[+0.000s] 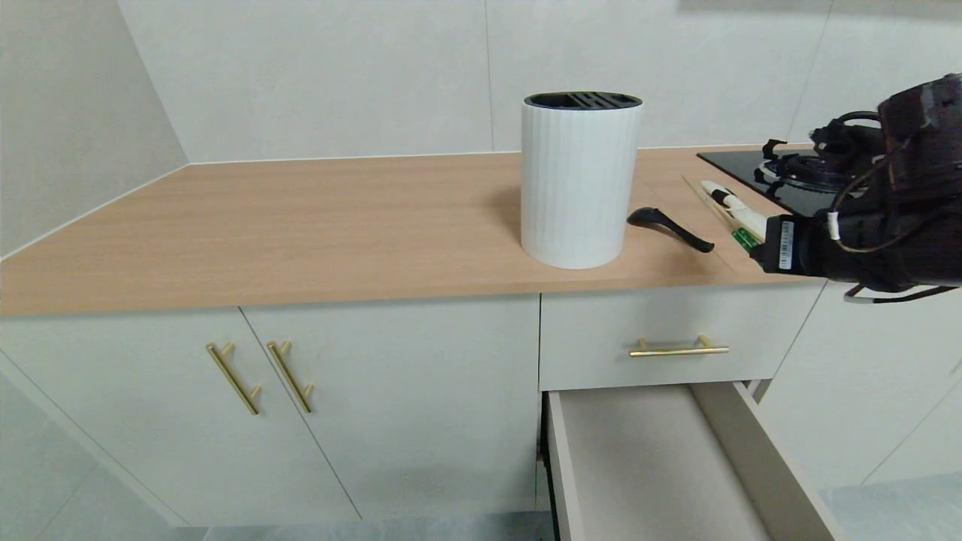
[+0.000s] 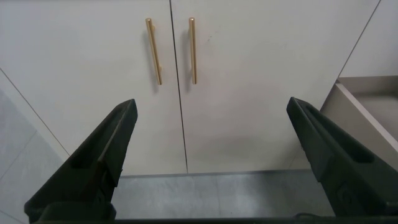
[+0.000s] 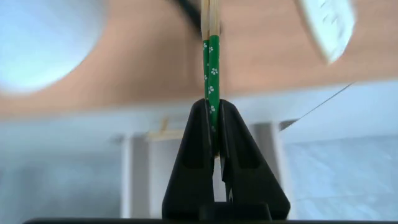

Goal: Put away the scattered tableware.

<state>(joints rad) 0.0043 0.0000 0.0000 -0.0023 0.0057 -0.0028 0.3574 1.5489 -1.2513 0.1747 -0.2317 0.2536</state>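
Observation:
A pair of wooden chopsticks with green ends is held up over the wooden counter near its front right edge. My right gripper is shut on the green ends, with the gripper level with the counter's edge. A black spoon lies between the chopsticks and a tall white ribbed utensil holder with a black slotted top. A white utensil lies just beyond the chopsticks. My left gripper is open and holds nothing, low in front of the cabinet doors.
A drawer stands pulled open below the counter on the right, with nothing in it; its corner shows beside the left gripper. A black stove top is at the far right. Gold handles stick out from the doors.

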